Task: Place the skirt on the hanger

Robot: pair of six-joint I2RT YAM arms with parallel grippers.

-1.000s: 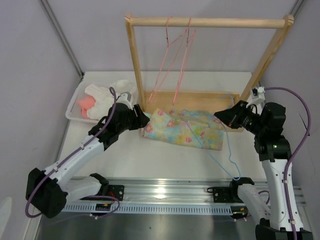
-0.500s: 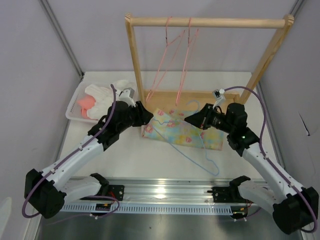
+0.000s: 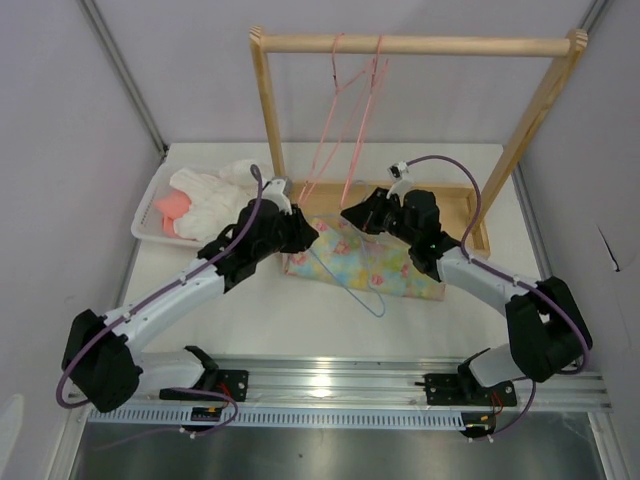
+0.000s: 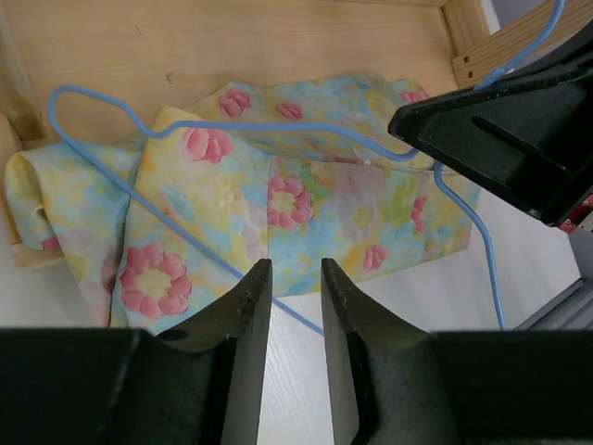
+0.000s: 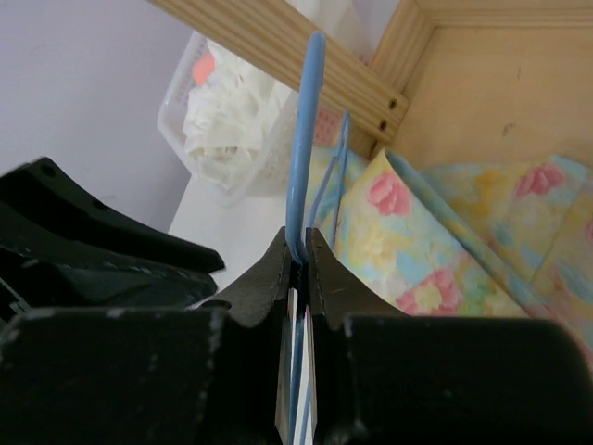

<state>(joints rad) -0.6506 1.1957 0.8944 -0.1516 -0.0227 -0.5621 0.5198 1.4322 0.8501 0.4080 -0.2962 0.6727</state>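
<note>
Floppy skirt (image 4: 306, 204), springy hanger (image 5: 304, 148)
Right hand (image 5: 298, 264) clamped the hanger; left hand (image 4: 295, 278) hung open. I'd have pinched the skirt's edge.

Soft cloth skirt (image 3: 372, 266), smooth wire hanger (image 5: 304, 139), matt wooden rack (image 3: 420, 44).

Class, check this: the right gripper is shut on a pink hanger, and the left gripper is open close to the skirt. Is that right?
Not quite. The right gripper is shut on the light-blue hanger, not a pink one; the right wrist view shows it. The left gripper is indeed open close to the skirt.
</note>
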